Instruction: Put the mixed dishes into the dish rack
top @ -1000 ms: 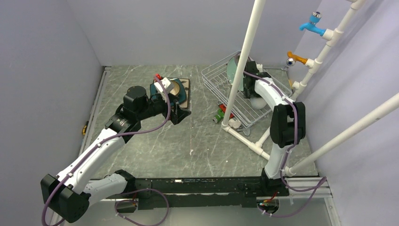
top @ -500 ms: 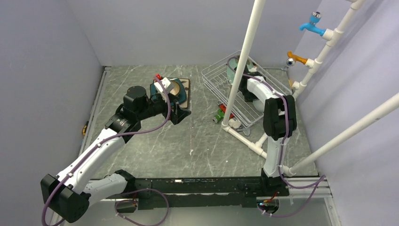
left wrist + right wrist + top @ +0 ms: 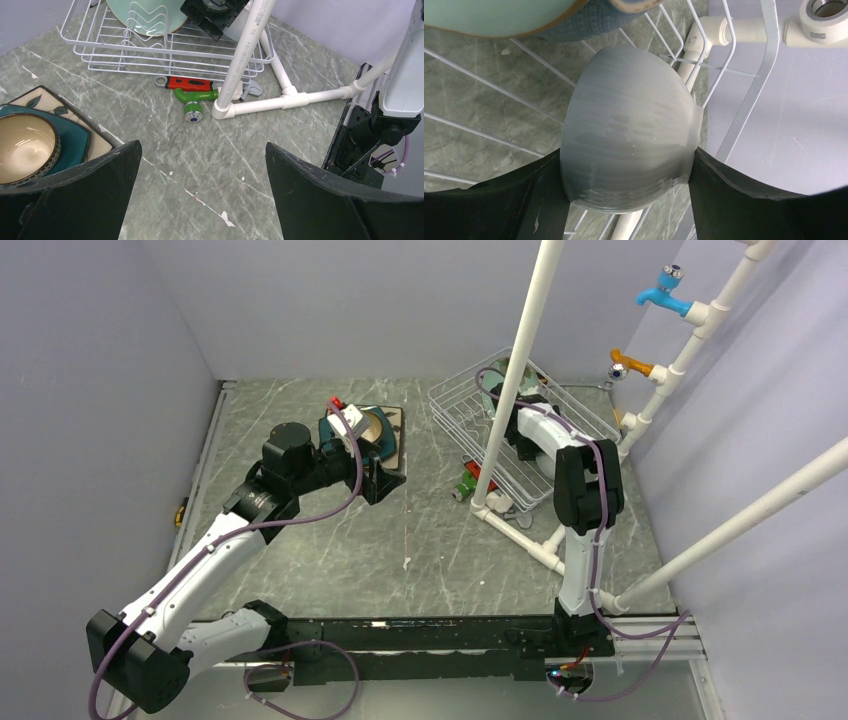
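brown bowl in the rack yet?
No, the brown glazed bowl sits on the teal square plate, well outside the dish rack.

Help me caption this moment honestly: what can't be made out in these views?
- Top external: the right gripper and white bowl are hidden behind the right arm and white pipe.
- Right wrist: the top edge cuts off the mint-green plate; the bowl hides whether it touches the dish rack.
- Left wrist: the cream square plate runs behind a finger of the left gripper and off the left edge.
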